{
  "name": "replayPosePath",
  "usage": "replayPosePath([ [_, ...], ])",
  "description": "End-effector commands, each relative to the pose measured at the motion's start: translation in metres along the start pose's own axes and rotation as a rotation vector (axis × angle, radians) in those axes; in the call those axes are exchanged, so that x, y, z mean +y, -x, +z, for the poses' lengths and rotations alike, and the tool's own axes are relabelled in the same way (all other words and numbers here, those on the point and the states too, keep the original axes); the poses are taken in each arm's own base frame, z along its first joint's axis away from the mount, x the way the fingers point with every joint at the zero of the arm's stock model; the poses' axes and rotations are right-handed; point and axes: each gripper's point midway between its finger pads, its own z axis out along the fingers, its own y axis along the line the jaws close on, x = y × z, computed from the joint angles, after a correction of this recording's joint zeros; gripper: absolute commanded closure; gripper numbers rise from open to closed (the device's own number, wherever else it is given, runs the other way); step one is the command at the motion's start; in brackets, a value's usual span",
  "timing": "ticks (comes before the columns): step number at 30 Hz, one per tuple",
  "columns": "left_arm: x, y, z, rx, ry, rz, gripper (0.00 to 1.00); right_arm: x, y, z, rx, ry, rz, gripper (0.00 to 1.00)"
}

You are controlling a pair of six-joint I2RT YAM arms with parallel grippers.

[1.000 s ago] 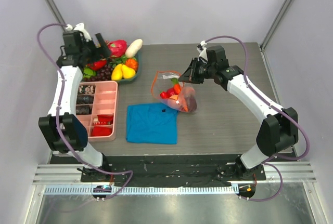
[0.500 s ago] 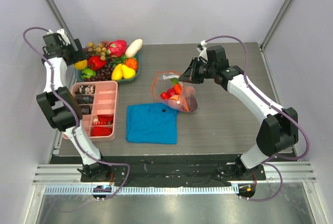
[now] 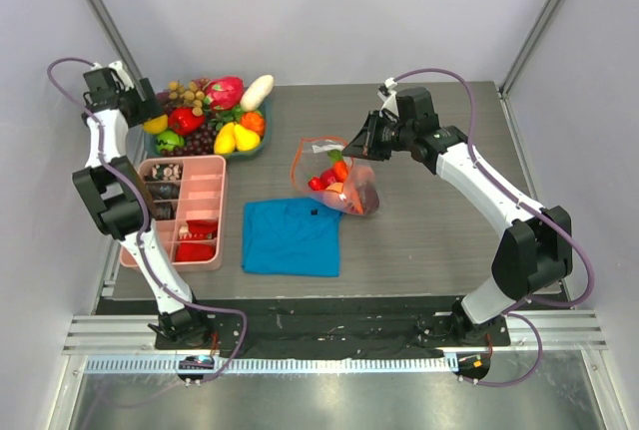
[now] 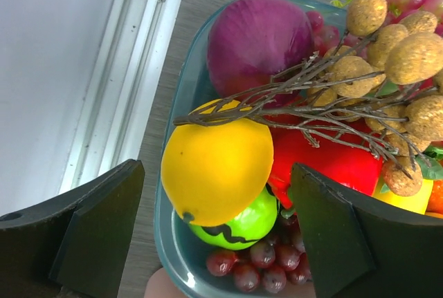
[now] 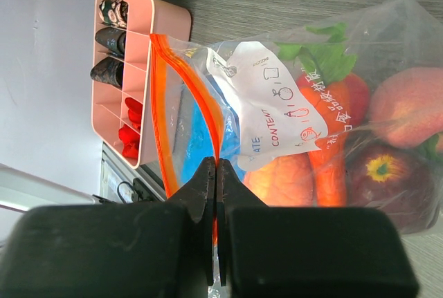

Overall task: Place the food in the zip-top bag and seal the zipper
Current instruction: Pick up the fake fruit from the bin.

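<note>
Nearest my bases, a blue folded cloth point(image 3: 292, 237) lies flat on the grey table point(image 3: 429, 230), with a pink divided plastic tray point(image 3: 190, 213) to its left. Just beyond the cloth sits the clear crinkly zip-top bag point(image 3: 339, 183), with an orange plastic carrot with green top point(image 5: 327, 163) and a pink peach point(image 5: 405, 104) among the food inside it. Its orange-red zipper strip point(image 5: 181, 104) gapes unsealed. My right tool point(image 5: 216, 168) is pinched together on one point of that strip, holding the mouth up.

Farthest, at the table's back left, my left tool point(image 4: 218, 205) hangs empty with its jaws wide apart over a teal plastic bowl point(image 4: 173, 104), straddling a round yellow plastic lemon point(image 4: 217, 161).

I judge the lemon slick enough to squirt out as I close. The brown twiggy fruit cluster point(image 4: 325, 97) lying across it could snag and come along. A single pinch may let the bag's mouth sag, so the lemon strikes the rim.
</note>
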Motion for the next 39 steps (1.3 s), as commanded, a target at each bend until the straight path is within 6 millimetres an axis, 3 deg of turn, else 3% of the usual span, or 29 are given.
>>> replayPosePath([
  [1,-0.004,0.027,0.002,-0.08,-0.026,-0.019,0.1,0.008,0.012,-0.001,-0.034,0.027,-0.02,0.99],
  [10,0.0,0.018,0.007,-0.059,-0.011,-0.048,0.25,0.007,0.011,0.0,-0.032,0.023,-0.02,0.99],
  [17,-0.004,0.02,-0.015,-0.065,-0.013,-0.07,0.57,0.007,0.012,-0.001,-0.035,0.022,-0.023,0.99],
  [20,-0.009,0.024,-0.035,-0.086,-0.011,-0.079,0.59,0.007,0.011,-0.001,-0.033,0.022,-0.02,0.99],
  [24,-0.019,0.039,-0.076,-0.125,-0.013,-0.096,0.65,0.005,0.009,0.0,-0.031,0.017,-0.024,0.99],
  [28,-0.032,0.038,-0.109,-0.107,-0.042,-0.104,0.69,0.004,0.01,0.0,-0.035,0.018,-0.026,0.99],
  [29,-0.039,0.032,-0.116,-0.08,-0.061,-0.111,0.69,0.005,0.011,0.0,-0.037,0.021,-0.029,0.99],
  [32,-0.09,0.029,-0.153,-0.067,-0.23,-0.082,0.7,0.005,0.01,0.002,-0.033,0.028,-0.026,0.99],
  [34,-0.145,0.023,-0.184,-0.065,-0.381,-0.009,0.7,0.006,0.009,0.003,-0.03,0.033,-0.023,0.99],
  [36,-0.186,0.01,-0.204,-0.043,-0.478,0.058,0.7,0.006,0.01,0.004,-0.028,0.036,-0.019,0.99],
  [37,-0.224,0.001,-0.222,-0.043,-0.557,0.12,0.7,0.006,0.009,0.004,-0.026,0.038,-0.02,0.99],
  [39,-0.252,-0.014,-0.235,-0.016,-0.612,0.16,0.7,0.007,0.011,0.002,-0.033,0.04,-0.021,0.99],
])
